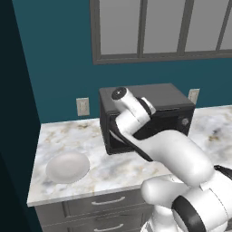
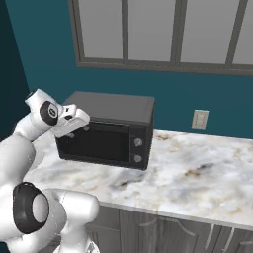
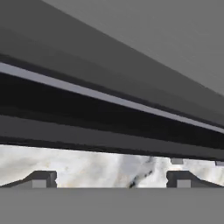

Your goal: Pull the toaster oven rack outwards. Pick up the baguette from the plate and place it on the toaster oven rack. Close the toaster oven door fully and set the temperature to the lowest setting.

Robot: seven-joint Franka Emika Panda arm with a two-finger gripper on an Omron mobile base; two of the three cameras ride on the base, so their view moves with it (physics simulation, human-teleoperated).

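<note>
The dark toaster oven point(image 2: 111, 111) stands on the marble counter, with two round knobs point(image 2: 138, 143) on its right-hand panel. Its toaster oven door point(image 2: 96, 143) stands upright and shut, so the toaster oven rack is hidden behind it. My gripper point(image 2: 83, 127) hovers at the door's upper left corner. In the hand view the gripper point(image 3: 111, 181) is open, its fingertips point(image 3: 41, 179) wide apart with nothing between them, facing a light grey bar point(image 3: 109, 98) across the door. The white plate point(image 1: 68, 166) lies on the counter to the oven's left. The baguette is out of view.
A teal wall with a window rises behind the counter, and wall outlets point(image 2: 200, 119) sit on either side of the oven. Bare marble counter point(image 2: 197, 168) stretches right of the oven. Drawers point(image 1: 106, 201) run below the counter's front edge.
</note>
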